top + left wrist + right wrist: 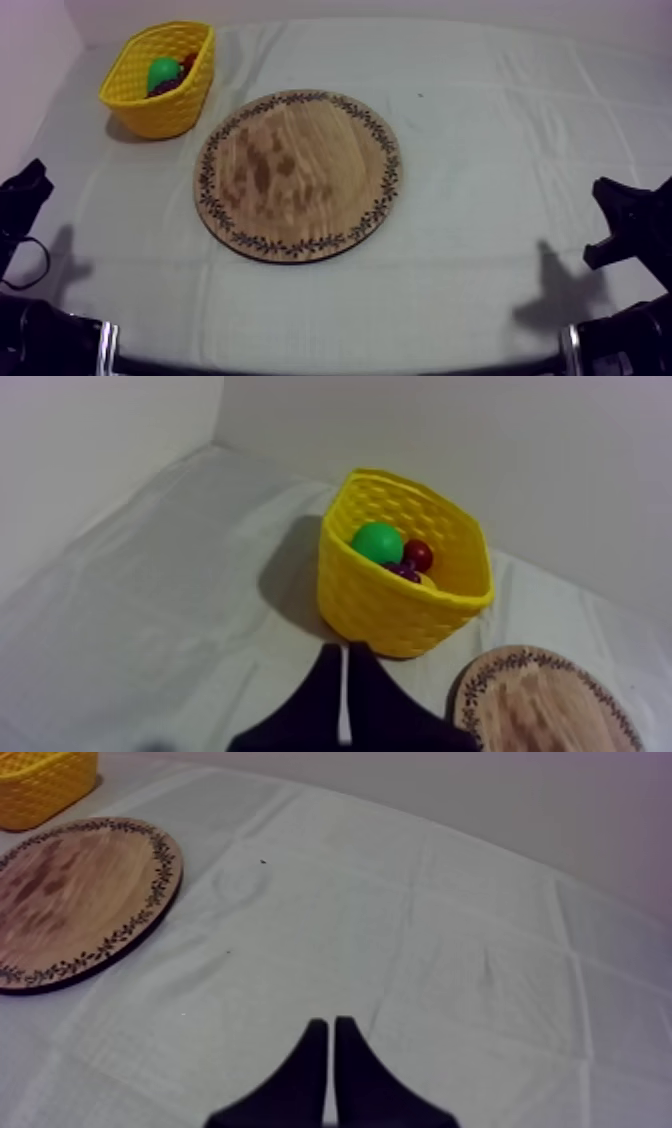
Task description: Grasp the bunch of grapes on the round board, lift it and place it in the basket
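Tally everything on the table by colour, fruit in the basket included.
Yellow: 2, the yellow basket and the yellow fruit
Green: 1, the green fruit
Red: 1, the small red fruit
Purple: 1, the bunch of grapes
Brown: 1, the wooden board
Total: 6

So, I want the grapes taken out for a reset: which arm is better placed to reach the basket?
Likely left. The yellow basket stands at the far left, straight ahead of the left gripper, which is shut on nothing. The right gripper is off to the right of the wooden board.
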